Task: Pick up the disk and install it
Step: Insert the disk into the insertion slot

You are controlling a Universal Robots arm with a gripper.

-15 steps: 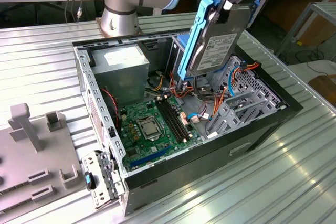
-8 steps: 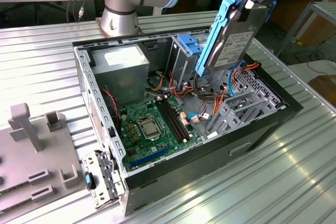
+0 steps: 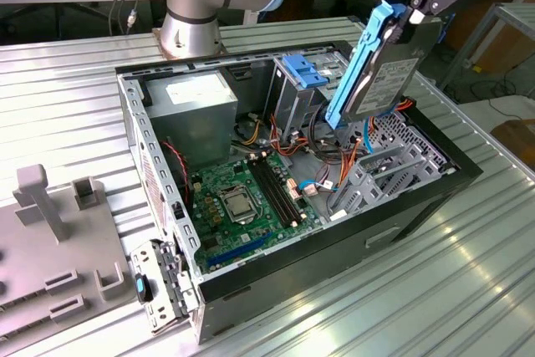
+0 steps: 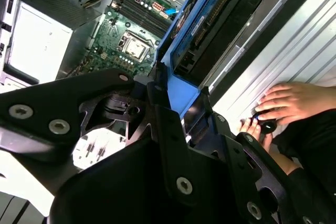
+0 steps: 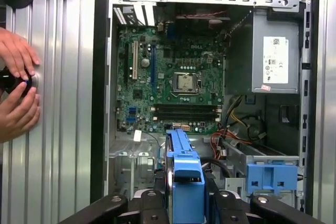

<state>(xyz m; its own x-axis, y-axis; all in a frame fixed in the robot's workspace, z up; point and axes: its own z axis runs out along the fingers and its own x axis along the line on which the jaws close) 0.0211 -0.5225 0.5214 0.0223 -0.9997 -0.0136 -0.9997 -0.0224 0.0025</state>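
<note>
The disk (image 3: 383, 73) is a dark slab with bright blue side rails. It hangs tilted, one end down, above the right end of the open computer case (image 3: 276, 269) in the exterior view. My gripper (image 3: 407, 7) is shut on its upper end, black fingers pressing on both sides. In the first wrist view the disk (image 5: 184, 169) points down at the case's front bay area, with my gripper (image 5: 185, 205) around it. The second wrist view shows the disk (image 4: 210, 22) edge-on between the fingers (image 4: 168, 114).
Inside the case lie a green motherboard (image 3: 238, 194), a grey power supply (image 3: 196, 98), a grey drive cage with a blue latch (image 3: 303, 73) and loose cables. A person's hands (image 5: 18, 85) rest on the ribbed metal table (image 3: 67, 98) beside the case. Grey fixtures (image 3: 50, 206) stand at the exterior view's left.
</note>
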